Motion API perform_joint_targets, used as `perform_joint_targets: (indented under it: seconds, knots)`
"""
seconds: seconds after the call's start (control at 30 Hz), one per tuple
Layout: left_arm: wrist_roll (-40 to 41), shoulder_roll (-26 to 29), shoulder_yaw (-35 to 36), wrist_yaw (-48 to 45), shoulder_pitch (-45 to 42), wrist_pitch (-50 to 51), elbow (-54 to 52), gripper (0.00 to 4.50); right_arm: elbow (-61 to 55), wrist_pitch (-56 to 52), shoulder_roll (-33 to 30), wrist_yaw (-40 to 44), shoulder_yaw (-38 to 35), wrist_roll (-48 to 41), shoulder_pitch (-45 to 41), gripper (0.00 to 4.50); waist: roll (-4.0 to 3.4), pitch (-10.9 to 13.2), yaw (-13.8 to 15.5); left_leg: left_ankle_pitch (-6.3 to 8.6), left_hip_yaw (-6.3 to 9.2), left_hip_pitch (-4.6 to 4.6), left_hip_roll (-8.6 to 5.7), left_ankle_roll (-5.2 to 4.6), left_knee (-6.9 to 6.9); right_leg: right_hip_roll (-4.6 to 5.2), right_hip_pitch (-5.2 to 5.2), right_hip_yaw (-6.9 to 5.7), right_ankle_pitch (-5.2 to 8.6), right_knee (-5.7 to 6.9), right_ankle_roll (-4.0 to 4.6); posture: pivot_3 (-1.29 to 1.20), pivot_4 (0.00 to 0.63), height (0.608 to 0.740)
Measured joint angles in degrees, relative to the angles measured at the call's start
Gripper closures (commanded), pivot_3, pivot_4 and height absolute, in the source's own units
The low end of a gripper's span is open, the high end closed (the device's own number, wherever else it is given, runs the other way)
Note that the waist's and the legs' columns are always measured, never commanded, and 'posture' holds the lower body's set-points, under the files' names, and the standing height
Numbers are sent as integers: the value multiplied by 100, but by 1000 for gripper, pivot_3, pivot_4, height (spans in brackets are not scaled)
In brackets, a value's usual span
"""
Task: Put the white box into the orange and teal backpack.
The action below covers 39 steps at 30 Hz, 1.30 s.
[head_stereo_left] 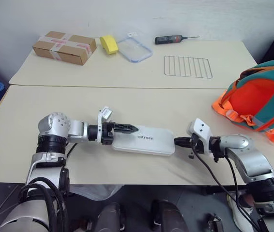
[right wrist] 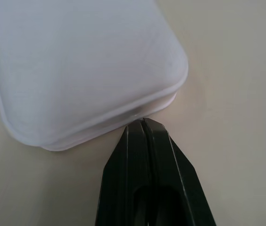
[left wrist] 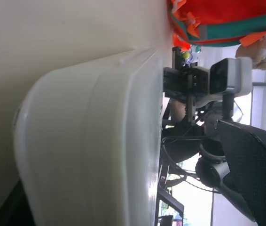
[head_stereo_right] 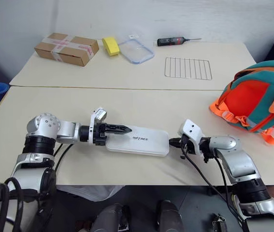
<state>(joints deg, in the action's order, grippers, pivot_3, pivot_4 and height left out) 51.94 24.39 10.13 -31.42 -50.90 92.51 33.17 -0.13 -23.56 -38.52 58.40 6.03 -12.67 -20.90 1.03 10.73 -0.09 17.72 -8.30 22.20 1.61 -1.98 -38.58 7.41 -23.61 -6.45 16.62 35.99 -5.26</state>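
Observation:
The white box (head_stereo_left: 146,141) lies flat on the near table (head_stereo_left: 79,104), its long side running left to right. My left gripper (head_stereo_left: 129,131) is open and straddles the box's left end; one black finger (head_stereo_left: 126,128) lies over the top. In the left wrist view the box (left wrist: 95,141) fills the space between the jaws, and one finger (left wrist: 255,174) stands clear of it. My right gripper (right wrist: 142,122) is shut, its tips touching the box's right end (right wrist: 100,61). The orange and teal backpack (head_stereo_left: 258,99) lies at the table's right edge, apart from the box.
On the far table are a brown taped cardboard box (head_stereo_left: 64,47), a yellow block (head_stereo_left: 109,44), a clear blue-rimmed lid (head_stereo_left: 134,49), a dark hand tool (head_stereo_left: 171,39) and a wire rack (head_stereo_left: 188,66). A seam separates the two tables.

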Motion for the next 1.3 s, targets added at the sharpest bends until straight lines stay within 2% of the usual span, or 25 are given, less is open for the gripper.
perform_joint_targets:
  seconds: [0.1, 0.2, 0.27, 0.43, 0.57, 0.6, 0.77, 0.83, 0.93, 1.1, 1.2, 1.3]
  knots:
    - [122, -49, 55, 151, 5, -11, -211, 1651, -28, -14, 12, -1, -117, -85, 127, 4500, 0, 0, 7, 1, 2, -1, -1, 0, 1, 1, 1, 0, 0, 1, 0, 0, 150, 740]
    - [307, -94, 7, 155, 307, -8, -611, 2599, -119, 4, 4, 30, -369, -299, 475, 3907, 0, 0, 12, 1, 5, 1, -1, 1, 6, 0, 2, -2, -1, 1, -2, 0, 150, 740]
    - [437, -102, -5, 132, 486, -4, -821, 3186, -209, 120, 4, 54, -600, -472, 829, 3246, 0, 0, 18, 1, 5, 2, -2, 1, 7, -1, 3, -2, -1, 0, -2, 0, 150, 740]
    - [623, 55, -85, -127, 1050, -128, -1962, 3260, -446, 677, 7, 33, -1826, -976, 2318, 1570, 0, 0, 60, 3, 4, -2, -6, -1, 10, 0, 10, 2, -3, -8, -5, 0, 150, 740]
    - [372, 96, -190, -936, 2007, -1613, -3062, 3260, -401, 1050, 226, -201, -3109, -1337, 3440, 182, 0, 0, 62, 4, -3, -7, -3, 3, 21, -1, 9, 12, -3, -37, -4, 0, 150, 740]
    - [330, 124, -202, -1147, 2110, -1890, -3171, 3260, -366, 1128, 292, -277, -3395, -1406, 3583, 39, 0, 0, 62, 5, -3, -9, -3, 5, 21, 0, 9, 13, -3, -36, -4, 0, 150, 740]
    - [147, 160, -36, -2294, 2477, -3532, -3760, 3260, 380, 1775, 345, -620, -4713, -1633, 3910, 39, -2, -1, 7, 13, -9, -19, -3, 20, 38, 1, 9, 20, -3, -39, -1, 0, 150, 740]
    - [-20, 349, -70, -2639, 2497, -3939, -3854, 3260, 670, 1883, 267, -685, -4935, -1690, 3757, 39, -3, -2, -32, 6, -15, -23, 0, 6, 40, -2, 9, 26, -2, -38, -1, 0, 150, 740]
    - [-364, 625, -326, -3118, 2521, -4486, -3941, 3260, 1205, 2013, 36, -693, -4829, -1671, 3032, 39, -7, -4, -100, 5, -19, -34, -2, 3, 42, 0, 13, 32, -2, -36, 0, 0, 150, 740]
    - [-603, 606, -675, -3316, 2525, -4832, -3972, 3260, 2457, 2233, -270, -733, -4250, -1577, 858, 39, -12, 0, -160, -1, -19, -31, 1, 0, 40, -2, 7, 29, -1, -27, 2, 0, 150, 740]
    - [-656, 643, -682, -3313, 2520, -4946, -3981, 3260, 3012, 2345, -306, -645, -3841, -1453, -1, 39, -14, 1, -147, -6, -16, -29, 5, 4, 40, -6, 7, 23, 4, -22, 9, 0, 150, 740]
    - [-721, 734, -646, -3264, 2522, -5026, -3985, 3260, 3359, 2362, -237, -568, -3507, -1386, -633, 651, -17, 3, -136, -10, -14, -19, 2, -3, 35, -1, 5, 19, 3, -24, 7, 0, 150, 740]
